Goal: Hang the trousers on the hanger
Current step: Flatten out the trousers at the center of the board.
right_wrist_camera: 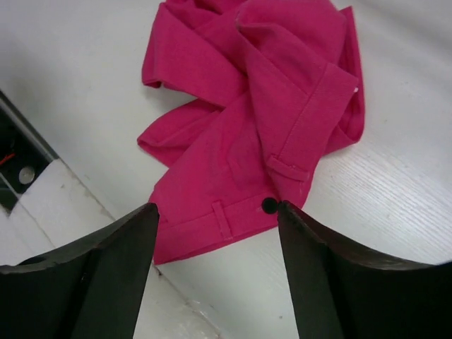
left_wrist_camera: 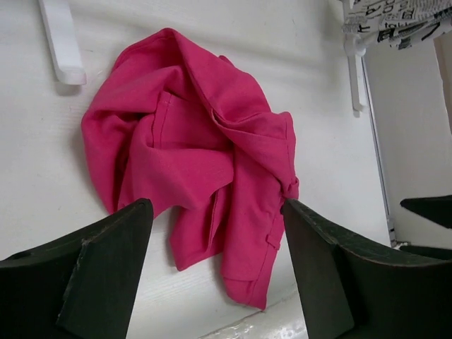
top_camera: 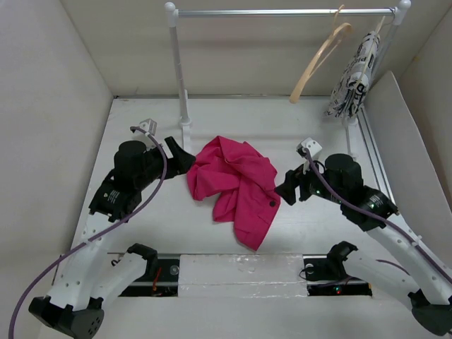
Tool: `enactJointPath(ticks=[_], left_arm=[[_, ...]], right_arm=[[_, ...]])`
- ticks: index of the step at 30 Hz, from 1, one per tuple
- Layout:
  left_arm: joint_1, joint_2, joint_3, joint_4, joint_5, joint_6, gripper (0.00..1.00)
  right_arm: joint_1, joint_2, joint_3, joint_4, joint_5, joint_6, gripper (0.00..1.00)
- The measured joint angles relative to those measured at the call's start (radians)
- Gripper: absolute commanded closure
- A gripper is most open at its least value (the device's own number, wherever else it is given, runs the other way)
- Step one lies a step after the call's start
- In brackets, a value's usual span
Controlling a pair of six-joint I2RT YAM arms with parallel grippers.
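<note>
Grippers number two, one on each arm, and both stand with jaws spread wide and nothing held. At the left of the table, the left gripper points right, just beside the left edge of the one pair of trousers; whether it touches the cloth I cannot tell. The trousers lie crumpled in a single heap at the middle of the table, between the two grippers, with one end trailing toward the near edge. One dark button sits on the waistband at the heap's right side, and the right wrist view shows two belt loops close to it. The right gripper points left, its fingers just beside that button. Along the far edge stands one white rail on two posts. One wooden hanger hangs bare from the rail's right part, tilted, and one black-and-white patterned garment hangs just right of it, well apart from the trousers.
</note>
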Motion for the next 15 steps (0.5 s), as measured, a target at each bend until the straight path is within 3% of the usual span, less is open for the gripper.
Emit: enactJointPath(ticks=[2, 4, 5, 6, 7, 8, 9, 11, 13, 14, 15], left_arm=[[0.0, 0.0, 0.0, -0.001, -0.022, -0.018, 0.29], [0.0, 0.0, 0.0, -0.001, -0.051, -0.035, 0.33], [0.0, 0.002, -0.001, -0.001, -0.063, -0.042, 0.4], [0.0, 0.003, -0.003, 0.0, -0.072, -0.047, 0.45], [0.0, 0.008, -0.007, 0.005, -0.081, -0.047, 0.54], [0.0, 0.021, -0.015, 0.012, -0.093, -0.048, 0.87], [0.0, 0.037, -0.022, 0.013, -0.103, -0.053, 1.0], [0.0, 0.073, -0.037, 0.015, -0.12, -0.044, 1.0], [0.0, 0.116, -0.063, 0.03, -0.126, -0.042, 1.0], [0.0, 0.137, -0.087, 0.045, -0.127, -0.042, 0.87], [0.0, 0.153, -0.114, 0.055, -0.124, -0.04, 0.66]], right_arm=[[0.0, -0.002, -0.024, 0.021, -0.034, -0.002, 0.36], [0.0, 0.006, -0.035, 0.029, -0.058, -0.013, 0.82], [0.0, 0.012, -0.036, 0.031, -0.066, -0.016, 1.0], [0.0, 0.019, -0.036, 0.033, -0.07, -0.018, 1.0], [0.0, 0.026, -0.036, 0.033, -0.069, -0.016, 1.0], [0.0, 0.033, -0.036, 0.032, -0.065, -0.018, 1.0], [-0.003, 0.041, -0.036, 0.032, -0.056, -0.018, 1.0], [-0.006, 0.059, -0.035, 0.032, -0.028, -0.019, 1.0], [-0.021, 0.079, -0.035, 0.032, 0.001, -0.023, 0.68], [-0.034, 0.091, -0.035, 0.033, 0.008, -0.024, 0.47], [-0.053, 0.106, -0.035, 0.036, 0.01, -0.028, 0.26]])
